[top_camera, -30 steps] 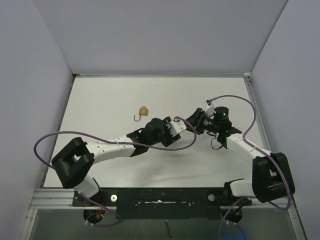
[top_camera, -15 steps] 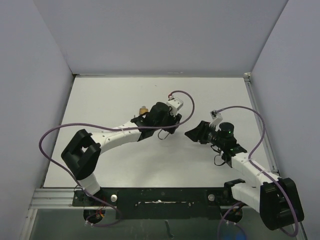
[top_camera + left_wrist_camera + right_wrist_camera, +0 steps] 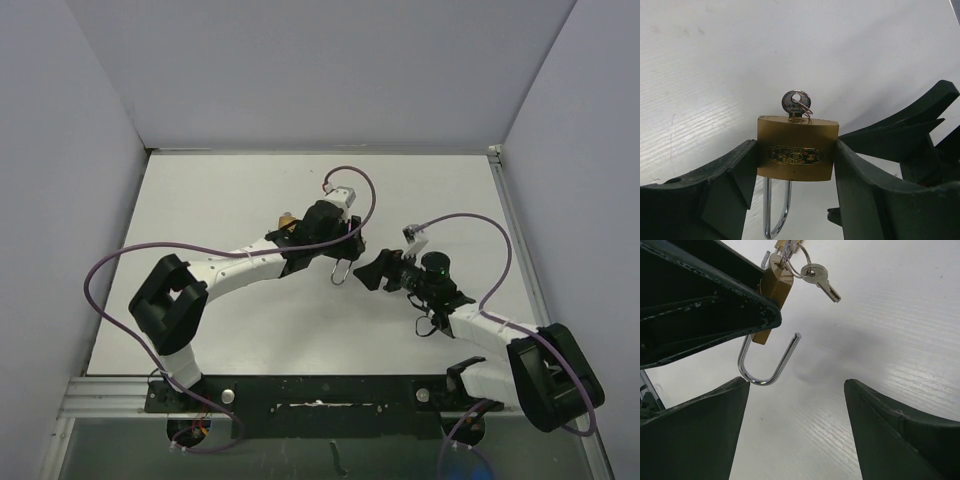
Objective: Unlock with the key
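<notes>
My left gripper [image 3: 342,258] is shut on a brass padlock [image 3: 796,150] and holds it by its sides above the table, in the middle. A key [image 3: 795,104] sits in the padlock's far end, and a second key [image 3: 821,280] hangs from its ring. The steel shackle [image 3: 765,370] is open, with one end free, and it hangs toward my right gripper; it also shows in the top view [image 3: 341,273]. My right gripper [image 3: 368,270] is open and empty just right of the shackle. In the right wrist view the left finger [image 3: 715,405] is next to the shackle's bend.
A small brass thing [image 3: 287,217] peeks out behind the left arm at mid table; it is another padlock. Purple cables [image 3: 120,262] loop over the table by both arms. Grey walls close in the back and both sides.
The left arm has swung toward the back of the table and now holds the padlock at the middle. The right gripper drew back toward the near edge, then moved left up to the shackle.
</notes>
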